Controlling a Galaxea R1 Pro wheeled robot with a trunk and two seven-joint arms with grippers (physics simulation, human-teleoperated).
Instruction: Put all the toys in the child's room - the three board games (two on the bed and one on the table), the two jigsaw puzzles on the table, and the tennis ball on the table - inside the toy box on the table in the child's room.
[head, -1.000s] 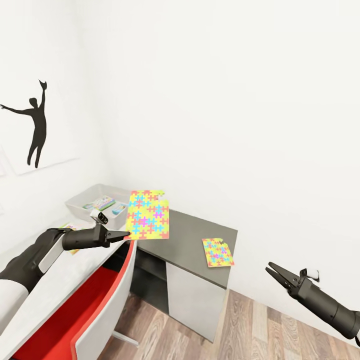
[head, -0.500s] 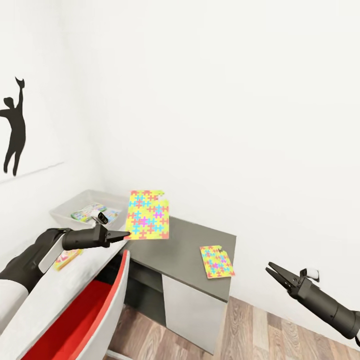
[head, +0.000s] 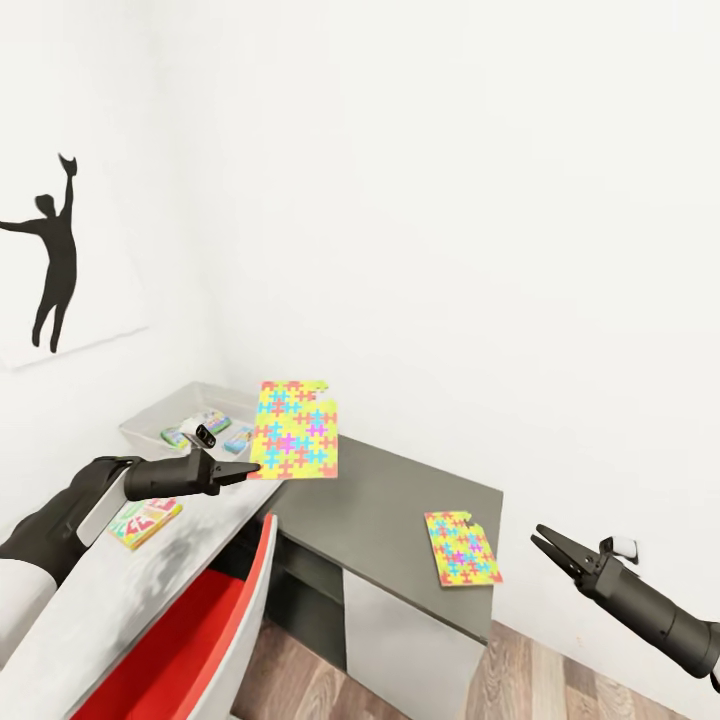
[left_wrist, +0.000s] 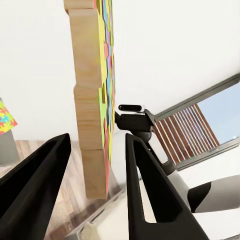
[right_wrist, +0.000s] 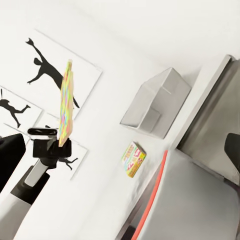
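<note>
From the head camera, the left gripper (head: 252, 467) holds a jigsaw puzzle (head: 295, 429) upright by its lower corner, above the table (head: 120, 590) and near the light grey toy box (head: 150, 423), which already contains small printed game boxes (head: 205, 428). A green-and-red board game (head: 145, 521) lies flat on the pale tabletop under the left arm. A second jigsaw puzzle (head: 462, 548) rests on the dark grey top of the drawer unit (head: 395, 490), close to its front edge. The right gripper (head: 543, 543) hangs over the wood floor, its jaws parted and empty. A red-and-white chair (head: 190, 630) stands at the table.

The left wrist camera looks along two dark fingers (left_wrist: 150, 185) pressed to either side of the puzzle's (left_wrist: 95, 100) wooden edge, coloured pieces facing the head camera.

From the right wrist camera, the puzzle (right_wrist: 65, 102) stands edge-on in the left gripper (right_wrist: 57, 144), with the toy box (right_wrist: 156, 104) and the board game (right_wrist: 133, 158) on the table beyond
</note>
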